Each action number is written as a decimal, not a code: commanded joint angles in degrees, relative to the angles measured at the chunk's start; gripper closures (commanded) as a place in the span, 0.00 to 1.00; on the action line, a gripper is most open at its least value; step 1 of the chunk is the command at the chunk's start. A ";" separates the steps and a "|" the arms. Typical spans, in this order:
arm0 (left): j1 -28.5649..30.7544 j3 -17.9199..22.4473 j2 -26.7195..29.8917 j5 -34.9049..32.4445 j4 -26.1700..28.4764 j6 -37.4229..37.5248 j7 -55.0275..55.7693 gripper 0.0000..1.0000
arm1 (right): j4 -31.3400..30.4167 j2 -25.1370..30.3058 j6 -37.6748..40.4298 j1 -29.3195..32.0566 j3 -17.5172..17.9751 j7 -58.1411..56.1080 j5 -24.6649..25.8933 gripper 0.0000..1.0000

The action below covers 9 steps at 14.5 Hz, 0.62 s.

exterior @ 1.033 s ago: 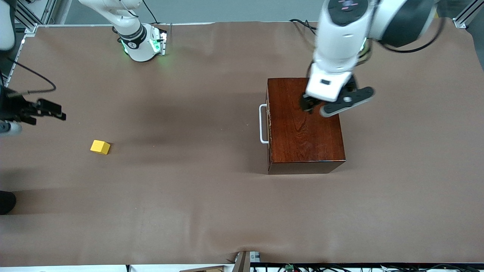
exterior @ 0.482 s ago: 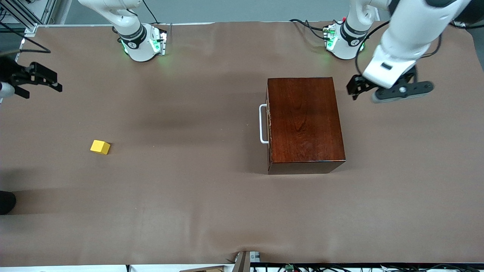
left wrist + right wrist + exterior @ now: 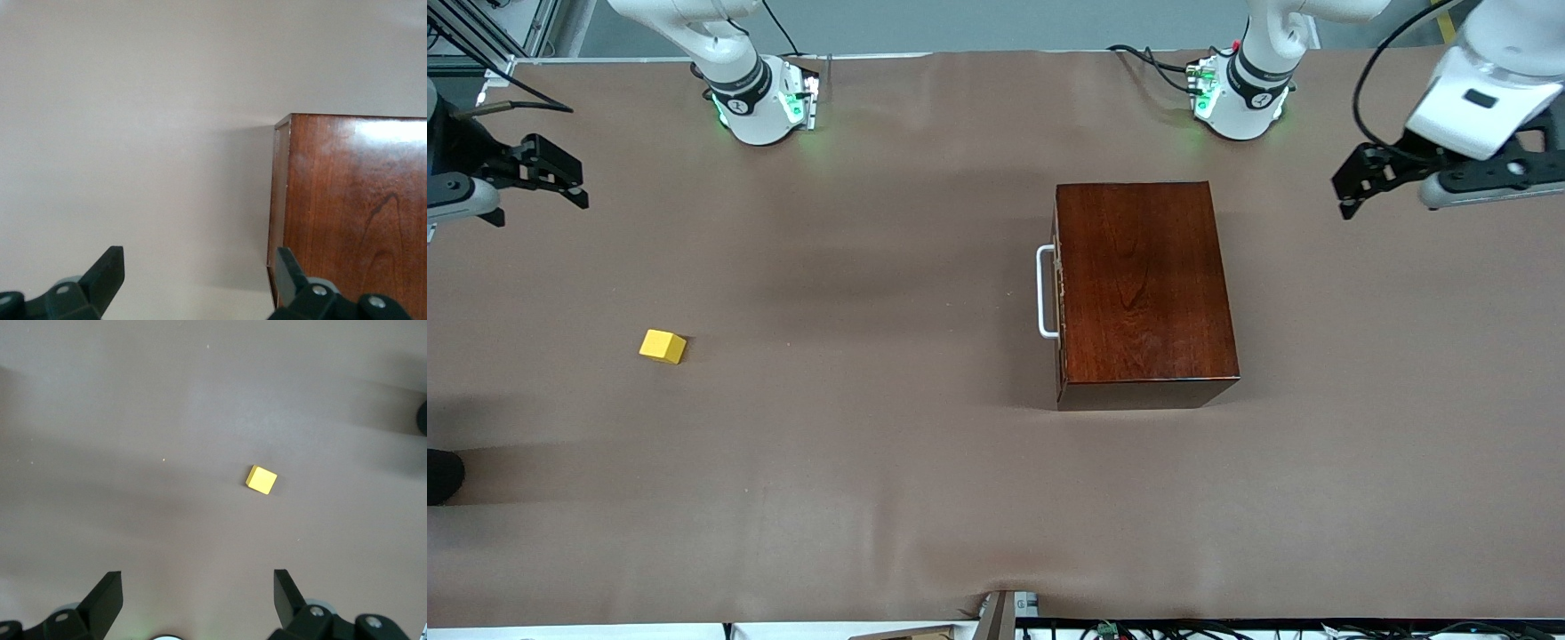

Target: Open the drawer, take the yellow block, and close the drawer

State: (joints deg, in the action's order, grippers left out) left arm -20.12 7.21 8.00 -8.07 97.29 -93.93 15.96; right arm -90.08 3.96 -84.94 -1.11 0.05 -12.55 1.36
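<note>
1. Left claw [image 3: 1352,182] spread wide, empty, up over bare table at the left arm's end; right claw [image 3: 560,173] likewise, at the right arm's end.
2. Block [image 3: 663,346] lies out on the table, drawer [image 3: 1059,293] shut in box [image 3: 1143,284], well apart.
3. Risk: both arms parked away; bumping box or block on re-approach would undo the job.

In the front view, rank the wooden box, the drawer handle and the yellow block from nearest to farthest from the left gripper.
From the left gripper, open over the table's left-arm end:
1. Wooden box, mid-table.
2. Drawer handle, on the box's face toward the right arm.
3. Yellow block, near the right arm's end.
</note>
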 commanded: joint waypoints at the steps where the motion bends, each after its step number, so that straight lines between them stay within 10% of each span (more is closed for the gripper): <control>1: 2.35 -0.45 -0.62 -0.89 -1.75 1.64 -3.73 0.00 | 2.80 -0.52 0.57 2.33 -0.49 0.42 0.76 0.00; 5: 7.36 -2.28 -1.14 0.15 -1.93 0.15 -10.42 0.00 | 2.71 -0.53 2.41 2.42 -0.23 0.68 0.41 0.00; 9: 18.26 -12.29 -1.06 5.25 -1.75 0.50 -11.92 0.00 | 2.71 -0.53 3.29 3.04 -0.40 0.68 0.32 0.00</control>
State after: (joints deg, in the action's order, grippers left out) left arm -5.85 -0.94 7.62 -4.87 96.83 -93.97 5.54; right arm -88.51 3.86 -82.64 0.95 -0.91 -12.49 1.37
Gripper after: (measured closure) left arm 0.000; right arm 0.000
